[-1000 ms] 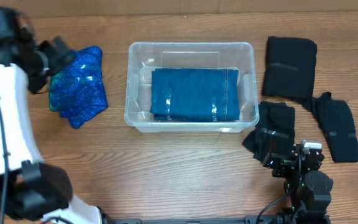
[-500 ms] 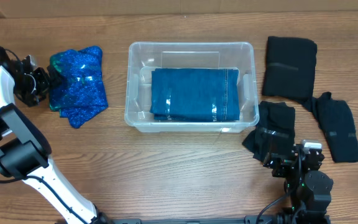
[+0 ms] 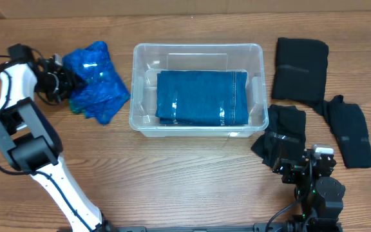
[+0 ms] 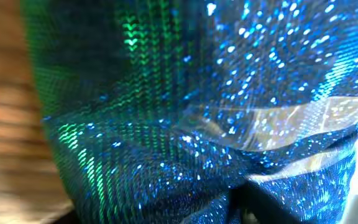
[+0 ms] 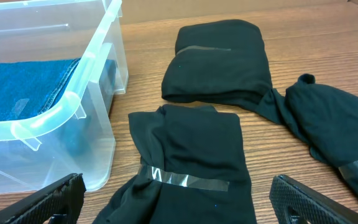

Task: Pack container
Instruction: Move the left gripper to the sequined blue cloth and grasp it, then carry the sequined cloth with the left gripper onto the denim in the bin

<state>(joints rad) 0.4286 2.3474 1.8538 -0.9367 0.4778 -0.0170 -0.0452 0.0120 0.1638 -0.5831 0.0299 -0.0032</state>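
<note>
Left gripper [image 3: 59, 82]: at the left edge of the sequin cloth [image 3: 98, 80] and touching it. The left wrist view is filled by this blue and green glittering fabric [image 4: 216, 124], and the fingers are hidden, so it cannot be told whether they are spread or pinching. Right gripper [image 5: 176, 183]: fingers [image 5: 64, 193] spread wide and holding nothing, hanging low over the near black cloth [image 5: 188, 149]; in the overhead view it sits at the table's front edge [image 3: 301, 164]. Container [image 3: 198, 46]: clear tub standing upright at the middle of the table [image 3: 172, 187], between the sequin cloth on its left and the black cloths on its right; its near corner shows in the right wrist view [image 5: 73, 93]. Inside it a folded blue cloth [image 3: 201, 98] lies flat on the base, with a shiny strip near one end. Pale rectangle [image 3: 195, 62]: behind the blue cloth; whether it is a label or carries any text cannot be told. Near black cloth [image 3: 281, 132]: just beside the container's right front corner, crossed by a tape band [image 5: 185, 179] with no legible print. Far black cloth [image 3: 300, 69]: folded and lying near the container's right wall. Third black cloth [image 3: 351, 132]: farthest right, touching the far one at a corner.
</note>
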